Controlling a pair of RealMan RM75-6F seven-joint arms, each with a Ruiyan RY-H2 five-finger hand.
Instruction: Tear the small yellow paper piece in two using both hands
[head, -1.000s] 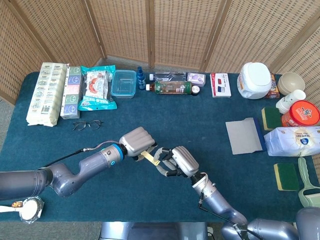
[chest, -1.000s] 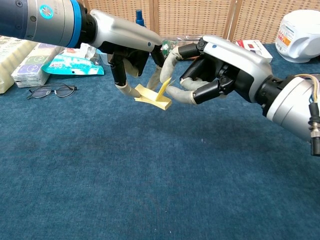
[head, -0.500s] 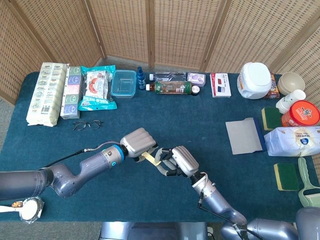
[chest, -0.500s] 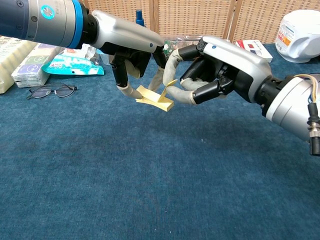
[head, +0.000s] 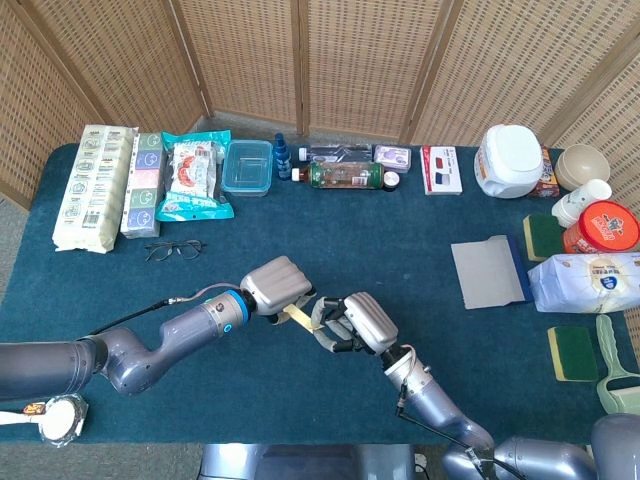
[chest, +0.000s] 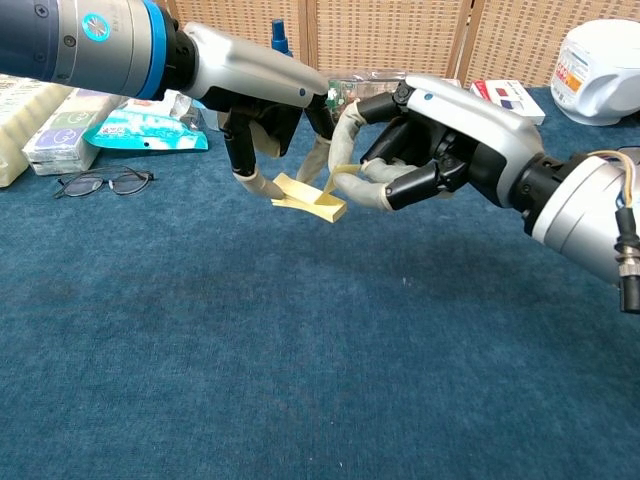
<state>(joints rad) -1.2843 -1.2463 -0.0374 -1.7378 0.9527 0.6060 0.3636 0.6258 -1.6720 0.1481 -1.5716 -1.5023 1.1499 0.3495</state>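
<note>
Small yellow paper piece (chest: 310, 196) above the table, pinched between left robot hand (chest: 262, 112) and right robot hand (chest: 432, 140)

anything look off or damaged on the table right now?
Only the yellow paper, held above the cloth between the left hand and the right hand: it has one strip bent upward. That fits the tearing. Nothing looks spilled or knocked over.

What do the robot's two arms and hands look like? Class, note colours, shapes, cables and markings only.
Both arms are smooth silver-grey tubes. The left arm carries a bright blue wrist band and a small round blue logo. The left hand and right hand have glossy silver back shells, black inner parts and pale beige fingers. Thin cables run beside the right wrist.
</note>
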